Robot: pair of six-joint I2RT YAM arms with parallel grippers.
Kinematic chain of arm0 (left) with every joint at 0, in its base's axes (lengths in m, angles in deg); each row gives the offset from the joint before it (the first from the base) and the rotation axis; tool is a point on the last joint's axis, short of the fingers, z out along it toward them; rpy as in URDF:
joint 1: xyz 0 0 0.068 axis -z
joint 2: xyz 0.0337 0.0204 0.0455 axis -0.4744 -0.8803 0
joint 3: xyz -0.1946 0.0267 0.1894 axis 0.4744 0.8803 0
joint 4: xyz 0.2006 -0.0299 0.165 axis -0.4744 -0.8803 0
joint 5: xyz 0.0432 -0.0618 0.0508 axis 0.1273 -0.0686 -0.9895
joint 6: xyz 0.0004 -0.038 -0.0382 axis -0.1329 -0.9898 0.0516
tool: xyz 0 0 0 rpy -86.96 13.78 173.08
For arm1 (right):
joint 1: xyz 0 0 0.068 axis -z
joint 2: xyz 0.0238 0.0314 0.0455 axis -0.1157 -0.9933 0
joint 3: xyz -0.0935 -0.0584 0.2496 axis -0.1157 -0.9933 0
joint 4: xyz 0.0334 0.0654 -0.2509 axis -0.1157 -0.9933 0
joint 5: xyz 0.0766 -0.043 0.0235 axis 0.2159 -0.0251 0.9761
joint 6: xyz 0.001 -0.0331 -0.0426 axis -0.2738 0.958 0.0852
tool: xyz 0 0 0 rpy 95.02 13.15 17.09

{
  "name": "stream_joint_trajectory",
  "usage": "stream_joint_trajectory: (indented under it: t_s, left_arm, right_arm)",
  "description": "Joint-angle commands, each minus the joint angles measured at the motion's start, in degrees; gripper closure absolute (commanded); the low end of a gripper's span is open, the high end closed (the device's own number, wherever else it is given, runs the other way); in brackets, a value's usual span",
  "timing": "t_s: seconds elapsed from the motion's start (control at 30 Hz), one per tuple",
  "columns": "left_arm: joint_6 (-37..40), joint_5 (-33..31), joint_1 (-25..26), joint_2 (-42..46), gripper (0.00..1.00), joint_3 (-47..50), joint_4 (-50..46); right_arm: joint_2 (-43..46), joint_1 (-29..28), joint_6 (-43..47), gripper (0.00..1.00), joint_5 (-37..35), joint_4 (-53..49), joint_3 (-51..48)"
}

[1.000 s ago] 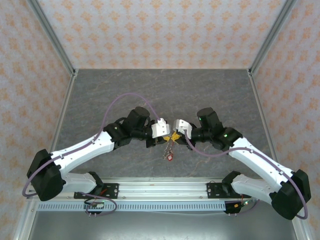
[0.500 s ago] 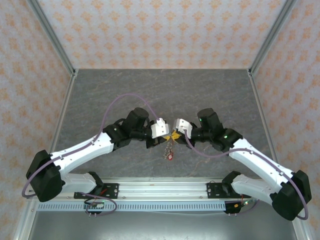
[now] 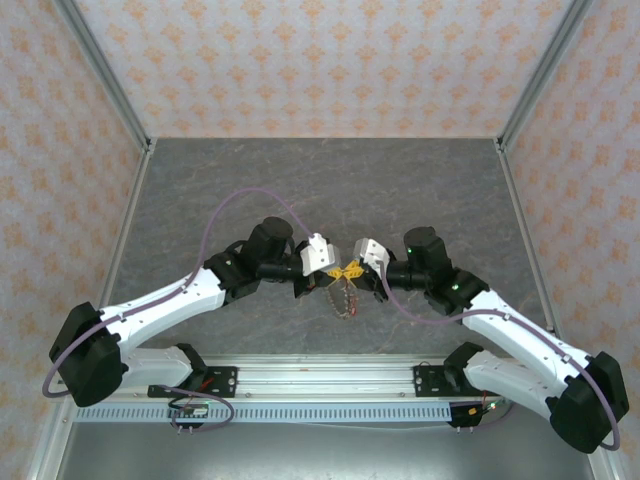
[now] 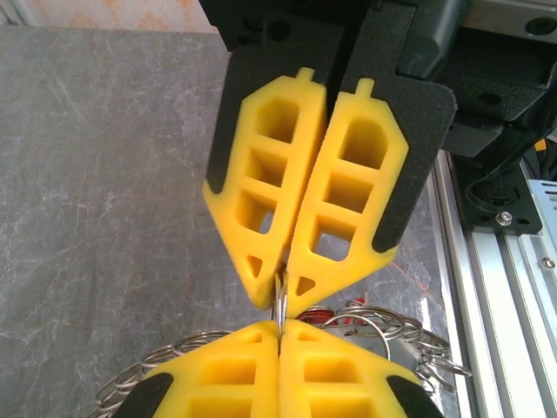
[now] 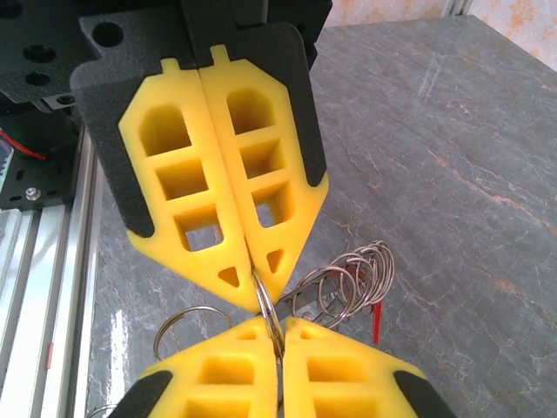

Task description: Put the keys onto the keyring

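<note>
A: Starting with the left gripper (image 4: 279, 331). Gaping at all?

B: Not gaping. Pressing its yellow foam fingers (image 4: 218, 373) flat together and clamping on the thin wire of the keyring (image 4: 279, 305), which is running edge-on between them.

A: Meeting the right gripper (image 5: 280, 329) tip to tip?

B: Pointing nose to nose, nearly touching, above the middle of the grey marbled table (image 3: 200, 190). Closing just as tightly on that side and squeezing the same wire just beside the other grip.

A: Hanging down, then?

B: Dangling beneath the two sets of tips in the overhead view, sagging toward the aluminium rail (image 3: 320, 378) at the near edge. Not managing to tell whether brushing the table or swinging clear of it.

A: Making out the keys (image 5: 344, 283)?

B: Only seeing small wire loops bunching along the ring to one side of the fingers, with a red tag (image 5: 376, 320) poking downward among them. Looking too tiny and tangled for counting.
</note>
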Motion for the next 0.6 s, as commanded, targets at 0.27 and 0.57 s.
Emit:
stream_joint_trajectory:
  t_s: [0.27, 0.57]
  left_arm:
    - [1.20, 2.29, 0.39, 1.59, 1.00, -1.20, 2.92]
    - [1.36, 1.56, 0.35, 1.25, 1.00, -1.41, 2.34]
  right_arm:
    - [0.39, -0.12, -0.74, 0.86, 1.43, 3.68, 0.80]
    - [0.16, -0.12, 0.81, 0.97, 1.53, 1.36, 1.96]
